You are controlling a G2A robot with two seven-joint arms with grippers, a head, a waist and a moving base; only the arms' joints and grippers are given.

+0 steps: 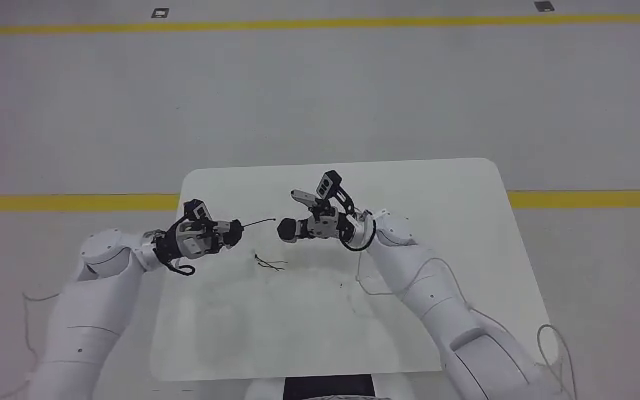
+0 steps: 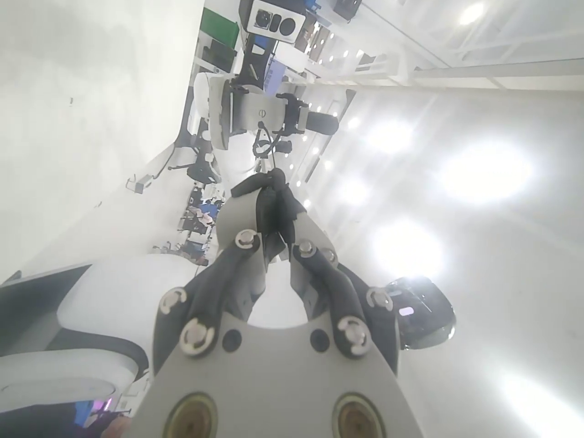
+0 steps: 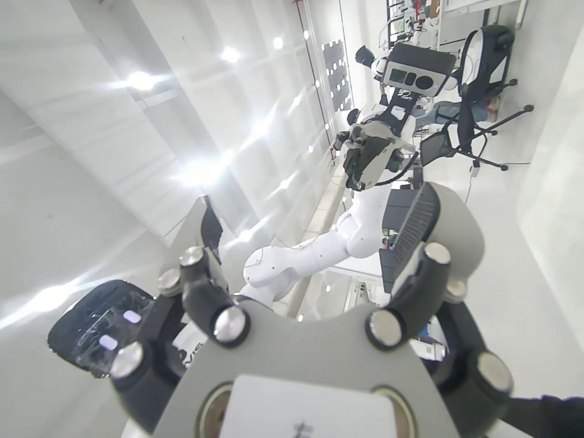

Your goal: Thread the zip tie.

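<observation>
the zip tie (image 1: 258, 223) is a thin black strip raised above the counter (image 1: 440, 190), one end pinched in the left end effector (image 1: 235, 231), free tip pointing at the right end effector (image 1: 284, 229), whose fingers (image 3: 413, 225) are spread wide. a small dark tangle (image 1: 268, 264) lies on the counter beneath.

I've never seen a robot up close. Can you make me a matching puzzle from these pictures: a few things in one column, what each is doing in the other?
Things:
1. left pincer
2. right pincer
3. zip tie
4. dark scraps

States:
A. open, holding nothing
B. lying on the table
C. shut on the tie
D. thin strand pointing toward the open pincer

Pairs: 1-C, 2-A, 3-D, 4-B.
</observation>
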